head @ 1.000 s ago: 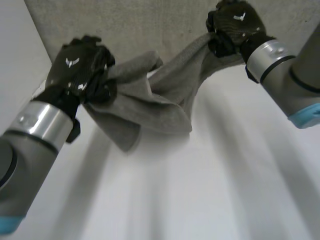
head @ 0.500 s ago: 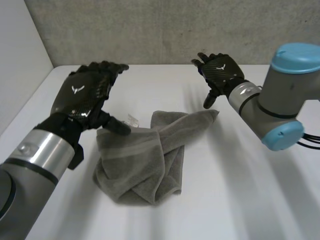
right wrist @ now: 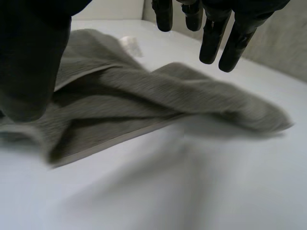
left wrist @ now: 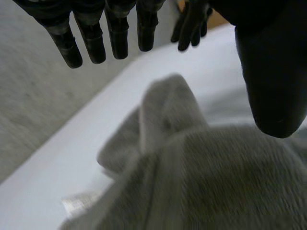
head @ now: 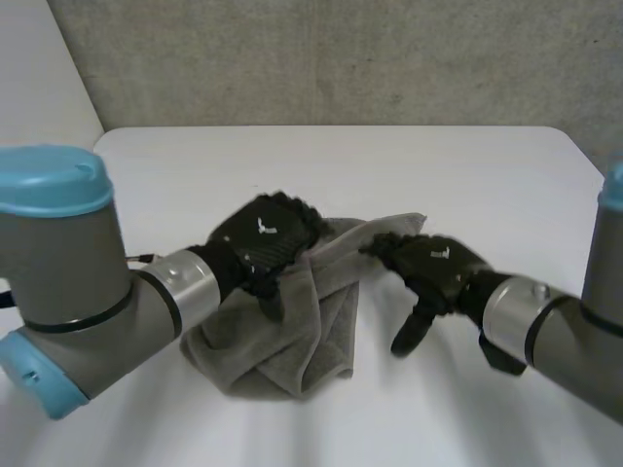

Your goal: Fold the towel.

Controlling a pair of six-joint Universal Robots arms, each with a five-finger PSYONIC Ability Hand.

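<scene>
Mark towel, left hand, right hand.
towel [head: 292, 342]: head view, bare near part.
left hand [head: 265, 236]: head view, back of hand.
right hand [head: 435, 263]: head view, back of hand.

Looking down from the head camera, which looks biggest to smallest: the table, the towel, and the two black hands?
1. Table
2. Towel
3. Left hand and right hand: they look about alike, so I won't rank them.

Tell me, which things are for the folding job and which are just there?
For the job: towel, left hand, right hand.
Just there: white table, grey wall.
</scene>
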